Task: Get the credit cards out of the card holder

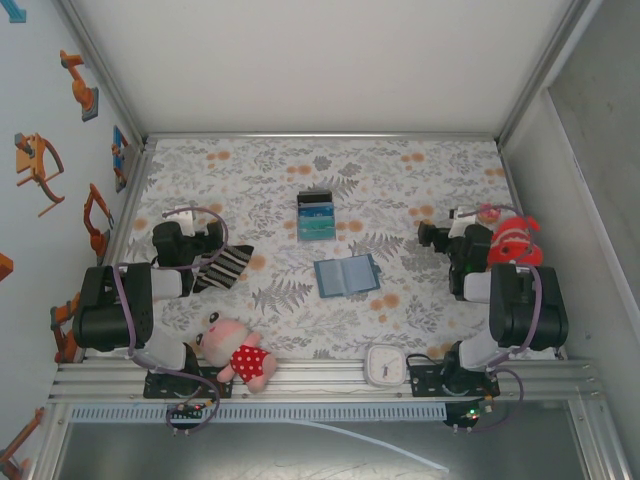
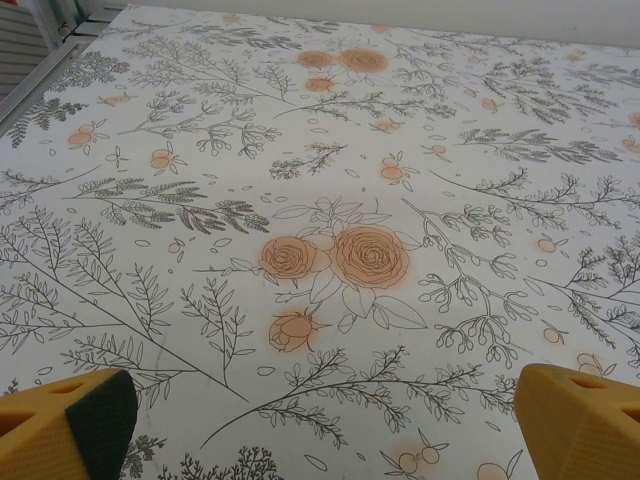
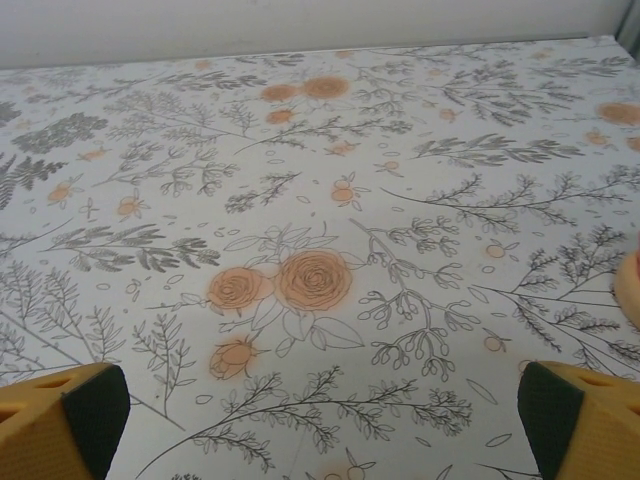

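The card holder [image 1: 346, 275] is a steel-blue bifold lying open and flat near the middle of the floral cloth. The credit cards [image 1: 317, 215] lie in an overlapping row just beyond it, black at the far end, then blue and teal. My left gripper [image 1: 200, 232] rests at the left of the table, apart from both. In the left wrist view, the left gripper [image 2: 320, 425] is open, its yellow fingers [image 2: 60, 425] wide over bare cloth. My right gripper [image 1: 440, 232] sits at the right side. The right wrist view shows the right gripper [image 3: 320, 420] open above bare cloth.
A black-and-white striped sock [image 1: 225, 266] lies next to the left gripper. A plush doll in a red dress [image 1: 237, 350] and a white clock [image 1: 384, 365] sit at the near edge. A red fish toy [image 1: 513, 240] lies by the right arm. Walls enclose the table.
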Robot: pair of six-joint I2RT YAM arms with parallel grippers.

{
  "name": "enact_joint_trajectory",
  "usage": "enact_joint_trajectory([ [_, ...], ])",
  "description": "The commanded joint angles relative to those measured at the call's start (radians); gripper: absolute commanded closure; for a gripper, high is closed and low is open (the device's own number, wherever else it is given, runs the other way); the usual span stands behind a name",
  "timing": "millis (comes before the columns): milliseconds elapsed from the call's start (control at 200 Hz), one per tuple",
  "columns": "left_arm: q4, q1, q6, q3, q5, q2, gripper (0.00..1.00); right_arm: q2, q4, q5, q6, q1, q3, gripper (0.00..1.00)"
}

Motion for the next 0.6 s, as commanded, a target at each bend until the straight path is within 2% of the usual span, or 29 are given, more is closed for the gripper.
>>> enact_joint_trajectory([
  [0, -0.006, -0.006, 0.004, 0.009, -0.003, -0.009, 0.03, 0.006, 0.006, -0.039, -0.018, -0.007, 0.009, 0.01],
  [95, -0.007, -0.006, 0.005, 0.01, -0.003, -0.009, 0.03, 0.005, -0.007, 0.01, 0.001, -0.006, 0.016, 0.01],
  [591, -0.007, -0.006, 0.005, 0.009, -0.004, -0.01, 0.03, 0.006, -0.008, 0.013, 0.002, -0.007, 0.017, 0.01],
])
